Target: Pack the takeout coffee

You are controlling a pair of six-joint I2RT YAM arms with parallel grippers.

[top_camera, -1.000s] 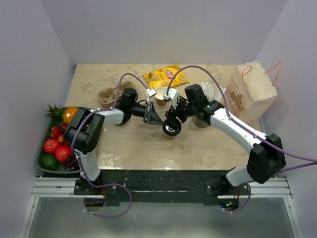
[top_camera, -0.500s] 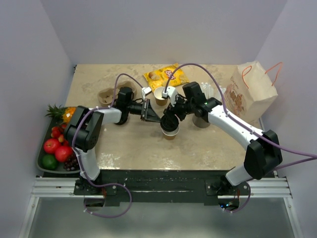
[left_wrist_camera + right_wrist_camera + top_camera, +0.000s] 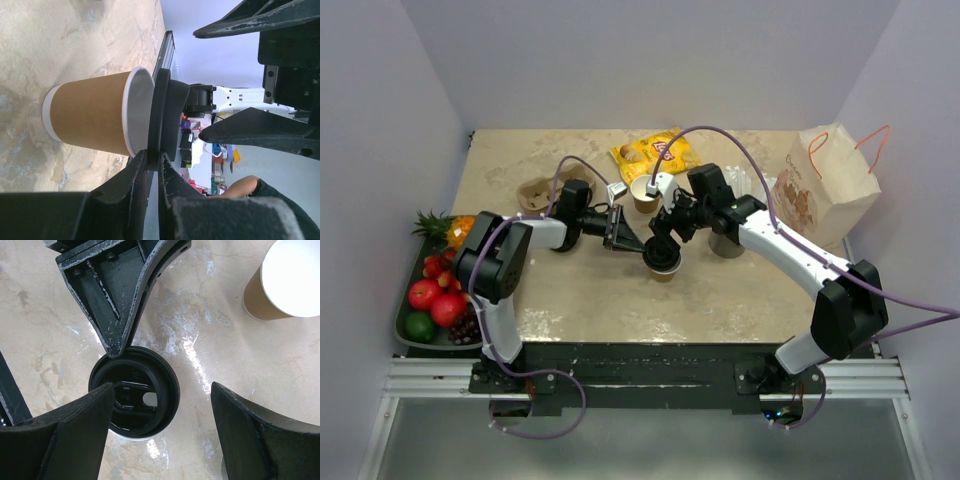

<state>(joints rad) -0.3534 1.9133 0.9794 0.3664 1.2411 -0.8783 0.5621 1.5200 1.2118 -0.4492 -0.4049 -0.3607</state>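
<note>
The kraft cup (image 3: 90, 112) stands near the middle of the surface, a little toward its near edge, with the black lid (image 3: 134, 390) resting against its rim. The left jaws are nearly closed, pinching the lid's edge. The right jaws hang spread wide directly above the lid, holding nothing. The lid looks laid on rather than snapped down. A push landing off-centre could tip the light cup or knock the lid askew. If the left jaws pull away while gripping, lid and cup may drag along. Another open cup (image 3: 645, 192) stands nearby toward the far edge.
</note>
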